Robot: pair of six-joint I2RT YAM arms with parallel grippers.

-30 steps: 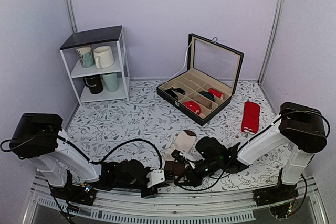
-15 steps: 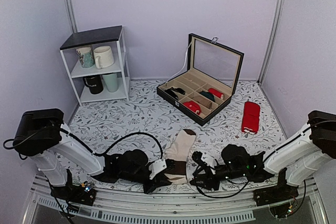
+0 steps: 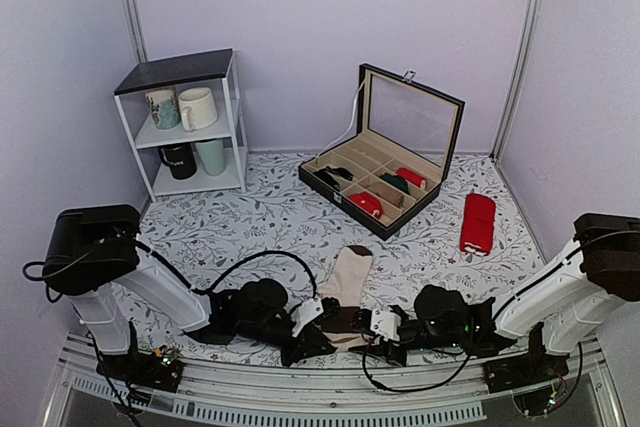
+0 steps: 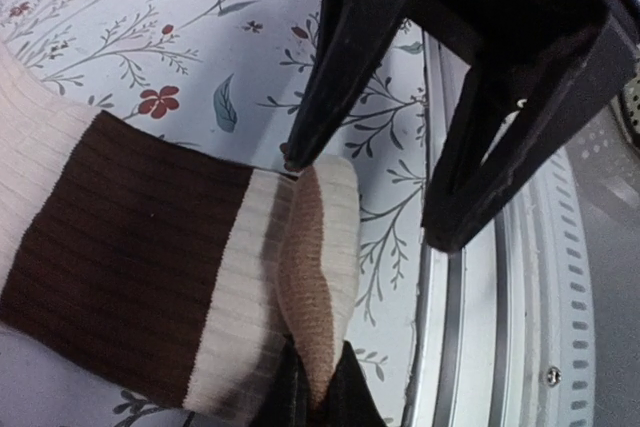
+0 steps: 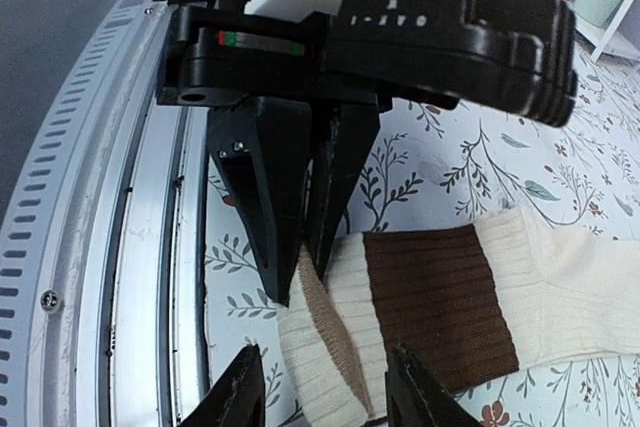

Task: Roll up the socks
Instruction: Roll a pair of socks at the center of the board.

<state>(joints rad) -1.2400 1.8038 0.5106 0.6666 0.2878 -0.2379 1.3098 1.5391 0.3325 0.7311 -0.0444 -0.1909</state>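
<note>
Far left of the open black box (image 3: 345, 197), a small white shelf (image 3: 190, 122) holds mugs and plays no part here.

The left gripper (image 4: 318, 399) lies low on the floral table cover (image 3: 250, 227), on the near side of the box and a little to its left. In its wrist view the jaws are pressed nearly together on the turned-over lip of the cuff (image 5: 320, 347), with the tan lining showing between them.

The socks (image 3: 348, 275) lie flat straight out from the near side of the box. The toe points toward the box and the cuff lies at the end farthest from it. From toe to cuff the bands run dark brown, cream, dark brown, cream, and the last edge is folded back on itself just once.

The right gripper (image 5: 325, 392) faces the left one across the cuff, also on the near side of the box. Its jaws stand spread on either side of the cuff end and hold nothing. One fingertip appears to rest at the cuff's corner.

A plain red pair (image 3: 478, 222) lies just right of the box, well apart from the work.

I judge this to be the very start of the roll, with a first turn made and nothing wound. The next move calls for the right jaws to close on the folded lip. Both grippers then need to turn it over toward the box together, keeping the two layers aligned so that the roll does not skew.
</note>
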